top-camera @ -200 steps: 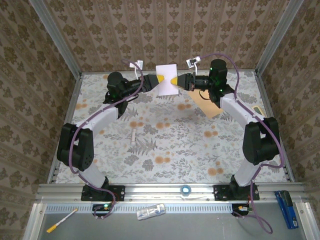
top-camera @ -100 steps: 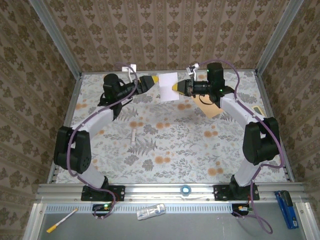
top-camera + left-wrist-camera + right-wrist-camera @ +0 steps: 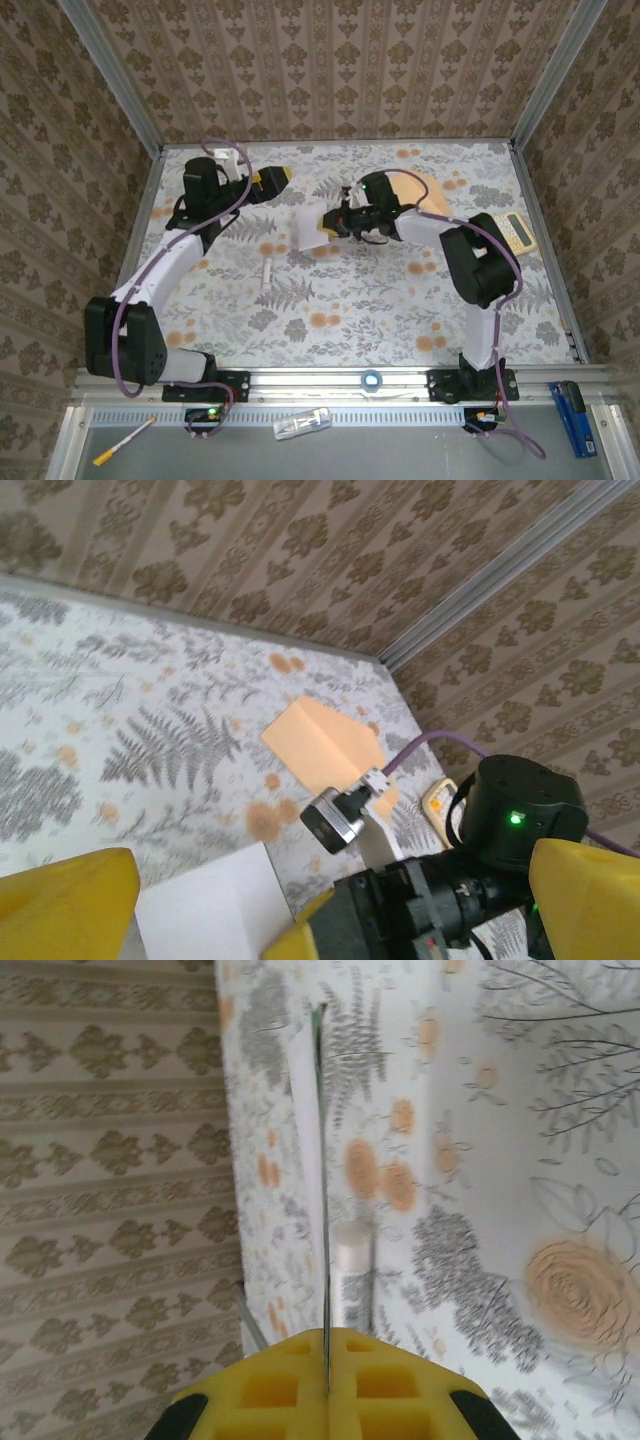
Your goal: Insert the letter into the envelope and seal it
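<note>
1. The left gripper hangs over the far left part of the table. Its yellow fingers stand wide apart with nothing between them.
2. The right gripper sits near the middle of the table's far half, pointing toward the left edge. Its jaws are pressed together on the letter.
3. The letter shows as a pale rectangle in the top view, just left of the right gripper's tips. In the right wrist view it runs edge-on as a thin line out from between the yellow pads, with a dark green edge. Whether its free end touches the cloth cannot be told.
4. The envelope lies flat on the cloth near the far edge, right of centre, partly behind the right arm. In the left wrist view its tan flap side shows a diagonal fold. It is apart from the letter and from both grippers.
5. A small white cylinder lies on the cloth left of centre, nearer the near edge than the letter. The right wrist view shows it just beside the sheet's line.
6. A pale yellow calculator rests at the right edge of the table, well apart from the envelope.
</note>
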Robot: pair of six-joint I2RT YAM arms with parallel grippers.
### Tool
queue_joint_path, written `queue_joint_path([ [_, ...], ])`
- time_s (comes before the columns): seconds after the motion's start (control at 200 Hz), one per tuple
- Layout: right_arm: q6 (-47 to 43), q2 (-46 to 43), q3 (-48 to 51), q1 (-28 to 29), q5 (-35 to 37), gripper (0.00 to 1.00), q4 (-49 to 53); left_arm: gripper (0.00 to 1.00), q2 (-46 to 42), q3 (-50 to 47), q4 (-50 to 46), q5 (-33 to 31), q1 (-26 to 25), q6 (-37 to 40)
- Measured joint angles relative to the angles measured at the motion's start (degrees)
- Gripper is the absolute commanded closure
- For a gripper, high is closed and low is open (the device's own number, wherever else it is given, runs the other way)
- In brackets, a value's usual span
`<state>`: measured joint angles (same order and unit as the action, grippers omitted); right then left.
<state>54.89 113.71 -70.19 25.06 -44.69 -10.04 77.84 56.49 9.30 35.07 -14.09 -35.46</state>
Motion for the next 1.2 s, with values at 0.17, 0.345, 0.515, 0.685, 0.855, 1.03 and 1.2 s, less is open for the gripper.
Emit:
queue_joint_path([
  [0.17,3.23,4.5,-0.63,0.48,4.74,0.98,-2.43,0.0,-2.82,-4.17,-1.09,0.02,1.4,0.74],
  [0.345,4.09,6.93,-1.25,1.01,7.89,0.76,-2.89,0.0,-3.87,-6.23,-1.22,0.26,2.16,0.83],
  [0.515,3.02,6.99,-2.36,1.64,9.94,0.47,-0.74,0.0,-3.87,-7.37,-1.22,1.16,2.51,0.83],
  [0.685,0.92,6.43,-3.63,1.81,12.98,0.32,4.31,0.0,-3.85,-7.37,-1.09,2.19,2.6,0.81],
  [0.855,-1.7,2.95,-4.66,1.7,17.7,0.18,12.59,0.0,-3.56,-7.37,0.33,2.69,2.62,0.74],
  [1.03,-5.88,-2.62,-7.56,0.26,21.33,0.12,21.92,0.0,-2.93,-7.37,0.96,3.3,3.19,0.74],
  [1.2,-12.41,-6.12,-14.6,-5.97,23.82,0.09,32.11,0.0,-2.27,-6.91,-0.66,3.02,3.32,1.31],
])
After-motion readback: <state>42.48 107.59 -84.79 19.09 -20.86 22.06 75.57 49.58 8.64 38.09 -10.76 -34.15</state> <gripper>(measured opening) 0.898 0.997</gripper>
